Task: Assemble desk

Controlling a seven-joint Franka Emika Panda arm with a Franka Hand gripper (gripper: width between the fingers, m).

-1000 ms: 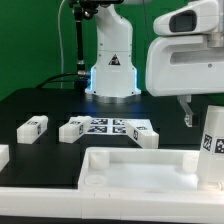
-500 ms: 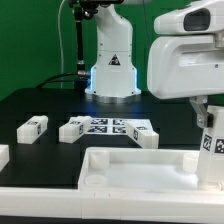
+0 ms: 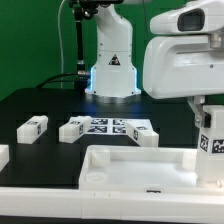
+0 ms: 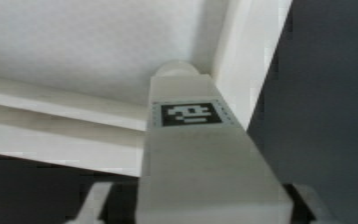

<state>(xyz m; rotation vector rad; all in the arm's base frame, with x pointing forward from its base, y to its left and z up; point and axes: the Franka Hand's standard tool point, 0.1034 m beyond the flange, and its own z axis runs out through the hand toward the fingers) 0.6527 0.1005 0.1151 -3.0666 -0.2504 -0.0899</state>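
Note:
The white desk tabletop [image 3: 130, 166] lies at the front with its raised rim up; it also shows in the wrist view [image 4: 78, 50]. My gripper [image 3: 207, 120] is at the exterior view's right, shut on a square white leg [image 3: 210, 140]. It holds the leg upright over the tabletop's right end. In the wrist view the leg [image 4: 197, 130] runs out from between my gripper's jaws [image 4: 197, 208], its tagged end over the tabletop's rim near a corner. Whether the leg's end touches the tabletop is hidden.
The marker board [image 3: 110, 127] lies mid-table in front of the robot base [image 3: 110, 60]. Loose white legs lie at its left [image 3: 73, 128] and right [image 3: 147, 137]. Another leg [image 3: 32, 126] lies further left, and one [image 3: 2, 155] sits at the left edge.
The visible finger has come in against the leg. My gripper body has shifted slightly to the exterior view's left with the leg. The loose legs have not moved.

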